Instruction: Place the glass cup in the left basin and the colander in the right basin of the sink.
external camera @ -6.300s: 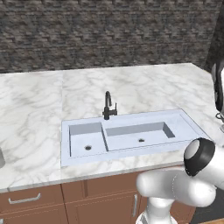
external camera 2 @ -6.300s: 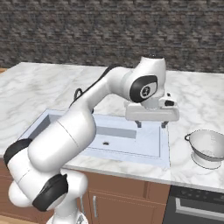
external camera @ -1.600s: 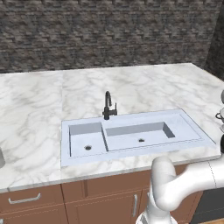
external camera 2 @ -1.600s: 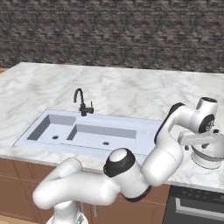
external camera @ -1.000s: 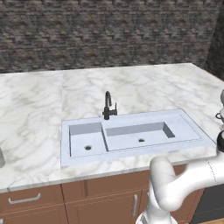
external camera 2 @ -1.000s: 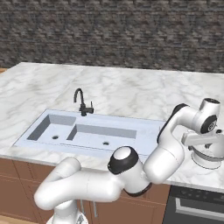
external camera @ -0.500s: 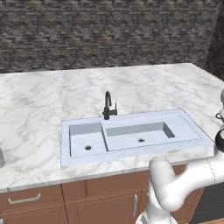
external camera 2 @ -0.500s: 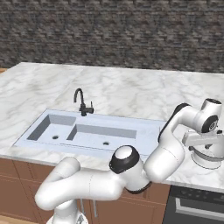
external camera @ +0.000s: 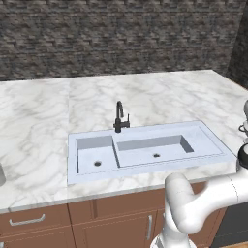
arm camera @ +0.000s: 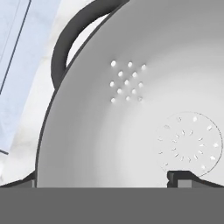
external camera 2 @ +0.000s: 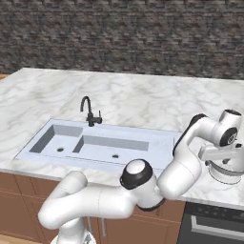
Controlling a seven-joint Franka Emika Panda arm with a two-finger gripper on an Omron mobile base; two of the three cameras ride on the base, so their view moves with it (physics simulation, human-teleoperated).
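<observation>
Fingers (arm camera: pixel 180 177) straddle the pale grey metal colander's (external camera 2: pixel 224 170) wall at the bench's right end, grip unclear; both basins of the pale blue sink (external camera: pixel 145 150) look empty.

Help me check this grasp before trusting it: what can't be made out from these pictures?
- Gripper: the white hand hides the fingers in the right base view, so open or shut is unclear.
- Colander: the hand view's edges crop its rim; one fingertip barely shows.
- Glass cup: cut off by the left base view's edge.
</observation>
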